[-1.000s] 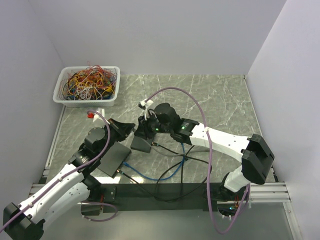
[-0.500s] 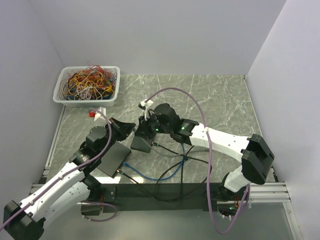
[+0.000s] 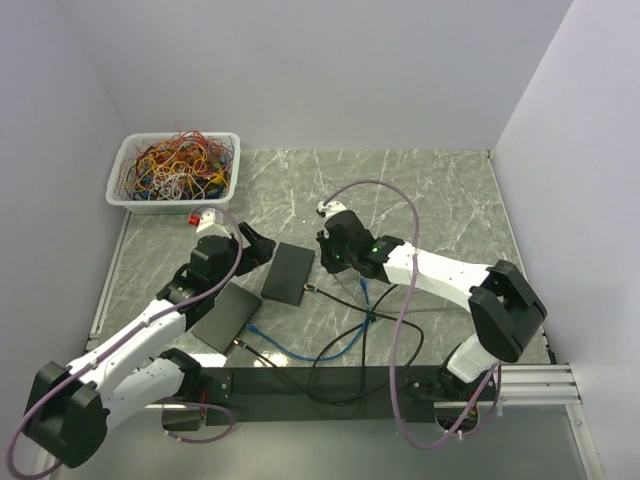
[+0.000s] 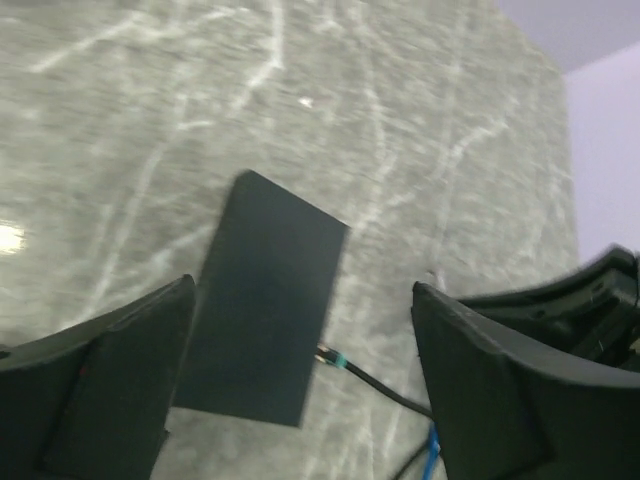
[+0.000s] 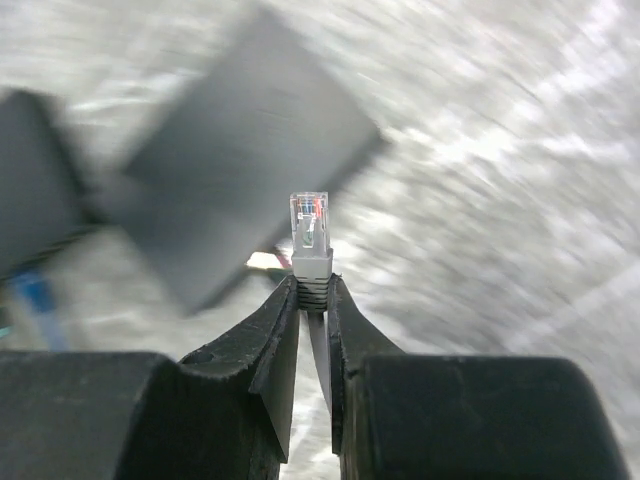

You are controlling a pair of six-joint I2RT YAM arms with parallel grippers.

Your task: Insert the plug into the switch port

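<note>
The switch [image 3: 288, 273] is a flat dark box lying on the marble table; in the left wrist view the switch [image 4: 265, 310] sits between and beyond my open fingers. My left gripper [image 3: 256, 246] [image 4: 300, 290] stands open just left of it, holding nothing. My right gripper [image 3: 328, 254] [image 5: 312, 285] is shut on the plug [image 5: 310, 235], a clear connector with a grey boot, held apart from the switch [image 5: 240, 190], just to its right. The switch port does not show. A black cable's teal-tipped plug [image 4: 338, 357] lies at the switch's near edge.
A second dark box [image 3: 228, 312] lies near the left arm. Blue cable [image 3: 335, 345] and black cables trail across the front of the table. A white bin of tangled wires [image 3: 175, 170] stands at the back left. The purple cable [image 3: 405, 260] loops over the right arm.
My left gripper has opened and swung back from the switch. The right gripper has drawn away to the right with the plug. The switch now lies uncovered.
</note>
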